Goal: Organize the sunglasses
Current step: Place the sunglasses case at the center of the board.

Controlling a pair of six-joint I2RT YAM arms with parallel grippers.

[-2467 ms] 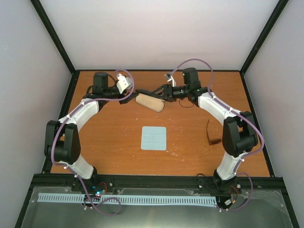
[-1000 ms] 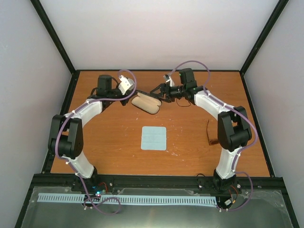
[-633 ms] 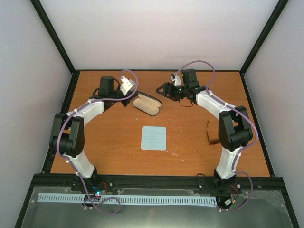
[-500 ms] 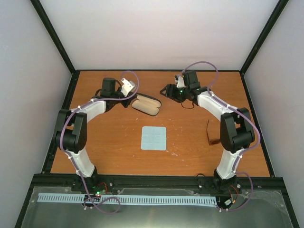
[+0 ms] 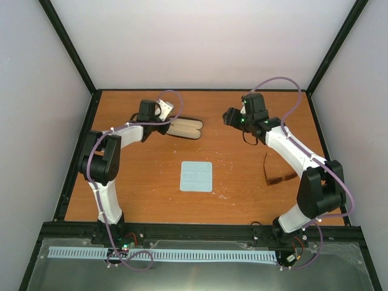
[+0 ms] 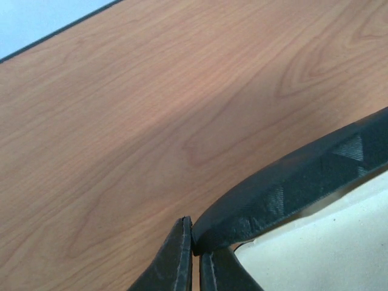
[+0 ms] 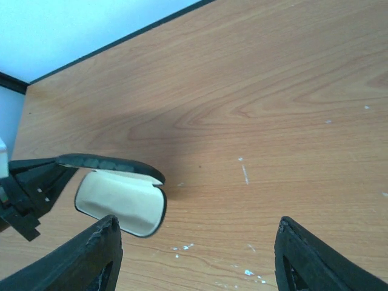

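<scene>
The sunglasses (image 5: 277,179), with brown lenses and a thin dark frame, lie on the table at the right, beside the right arm's forearm. The black case (image 5: 185,128) lies open at the back of the table, its cream lining (image 7: 120,202) showing. My left gripper (image 5: 166,125) is shut on the edge of the case's black lid (image 6: 291,188), which sits pinched at the fingertips (image 6: 182,254). My right gripper (image 5: 230,116) hovers open to the right of the case, apart from it, with nothing between its fingers (image 7: 100,254).
A pale blue square cloth (image 5: 197,176) lies flat in the middle of the table. Black frame rails run along the table's (image 5: 145,194) edges. In the right wrist view, the left gripper's dark body (image 7: 27,191) shows behind the case.
The right gripper has drawn back from the case to the right and stands open. The left arm has swung the case round, after closing its gripper on it. The sunglasses show more fully now.
</scene>
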